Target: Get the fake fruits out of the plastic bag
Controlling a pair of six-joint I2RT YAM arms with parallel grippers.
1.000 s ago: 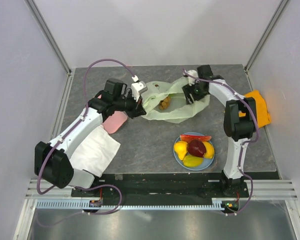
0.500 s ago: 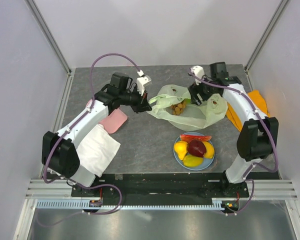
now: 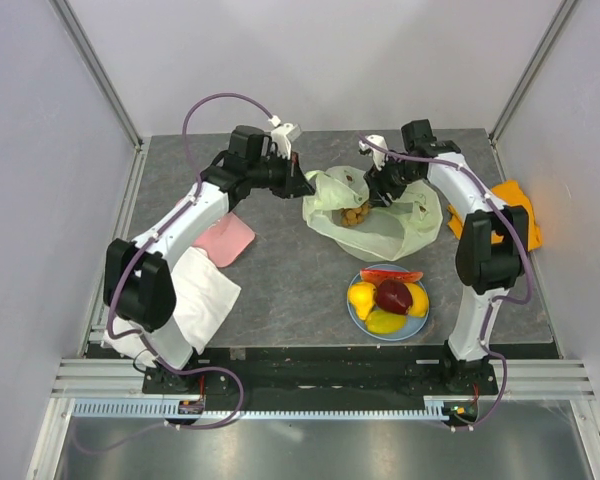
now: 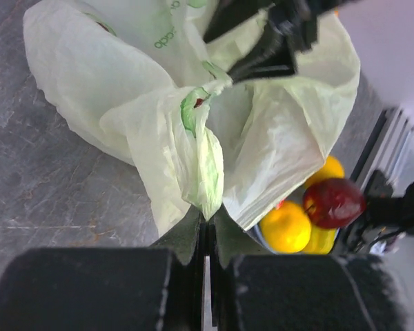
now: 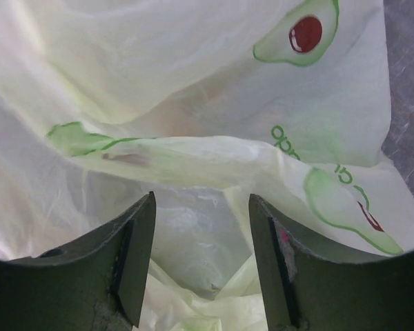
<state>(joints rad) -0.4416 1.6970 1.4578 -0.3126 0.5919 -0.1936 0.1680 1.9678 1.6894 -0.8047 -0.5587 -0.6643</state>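
The bag [image 3: 390,236] is thin, crinkly, see-through film of pale yellow-green. It is slumped in soft folds on the grey, stone-patterned desk [image 3: 290,275] between the two pincers. A knobbly brown fruit [image 3: 355,215] shows inside its open mouth, just beside the tips of the right pincer [image 3: 378,192].

Green print is scattered over the film. The right wrist view shows halved avocados with dark red stones and a few green letters too curled to read. The left wrist view gives "ado", the tail of a word on a fold beyond the tips.

The left pincer [image 4: 205,238] is closed tight on a gathered pleat of the bag's edge, and the film bunches where it enters the tips. The right pincer's jaws stand well apart over the bag's mouth, with a ridge of film crossing just ahead of the gap. It grips nothing.

The other fruits [image 3: 392,295] are smooth and glossy: three yellow, one dark red and a red wedge. They are heaped on a round light-blue plate [image 3: 421,318], near the right pincer on its base side. The left wrist view catches the dark red one and three yellow ones past the bag.

Only the top view shows the cloths. A pink cloth [image 3: 227,240] and a folded white cloth [image 3: 202,300] lie under the left arm. An orange cloth [image 3: 520,215] lies behind the right arm, well away from its pincer.
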